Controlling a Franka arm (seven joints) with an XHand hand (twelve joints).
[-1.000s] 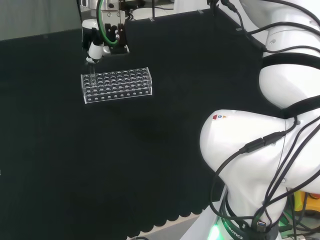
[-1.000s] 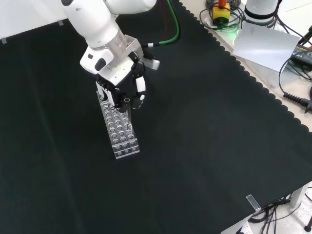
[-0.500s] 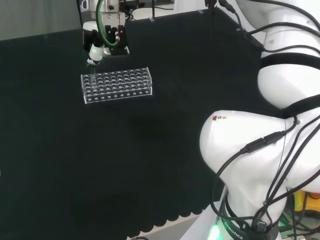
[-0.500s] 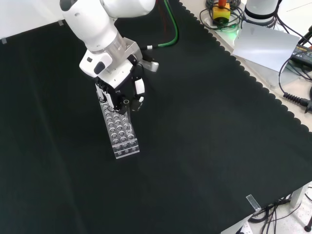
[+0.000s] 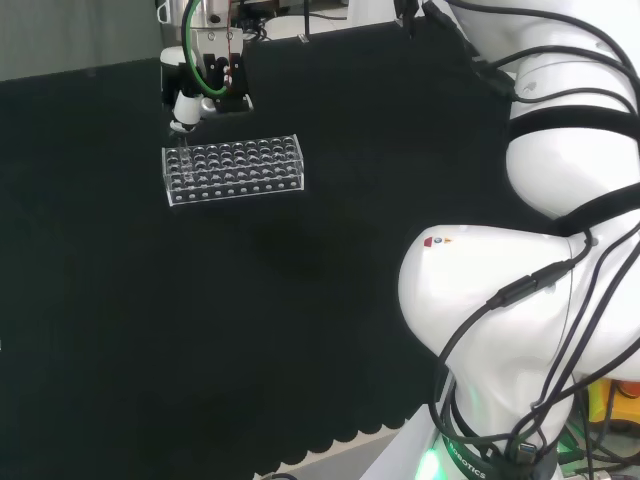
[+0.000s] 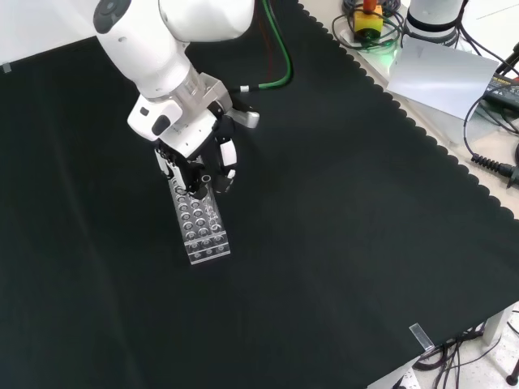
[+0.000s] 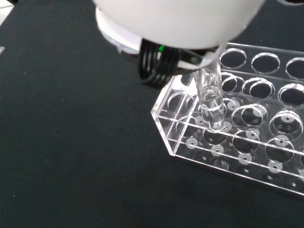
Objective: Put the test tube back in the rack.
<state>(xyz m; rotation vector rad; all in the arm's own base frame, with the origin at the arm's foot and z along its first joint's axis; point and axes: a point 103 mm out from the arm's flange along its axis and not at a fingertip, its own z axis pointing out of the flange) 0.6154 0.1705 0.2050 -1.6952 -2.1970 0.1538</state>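
**Test tube at the corner of the rack, insertion begun but not finished**

You had brought the hand over one end of the clear rack, the end that lay toward the left in the head view and farthest up in the front view. The test tube hung from the hand directly above the rack's corner holes. In the wrist view its rounded lower end sat at or just within a hole in the rack's top plate, one hole in from the corner; whether it had reached the lower plate could not be told.

The tube's long axis ran close to vertical, closed end down toward the rack and upper end hidden among the fingers. It showed a slight lean relative to the rack's hole rows, though this may have been the camera's angle.

The fingers appeared curled around the tube's upper part, since it stayed suspended beneath the hand; the contact itself lay out of sight behind the blurred white palm.

As a judgement, you had completed carrying and alignment. Lowering the tube fully, releasing it and withdrawing the hand remained.
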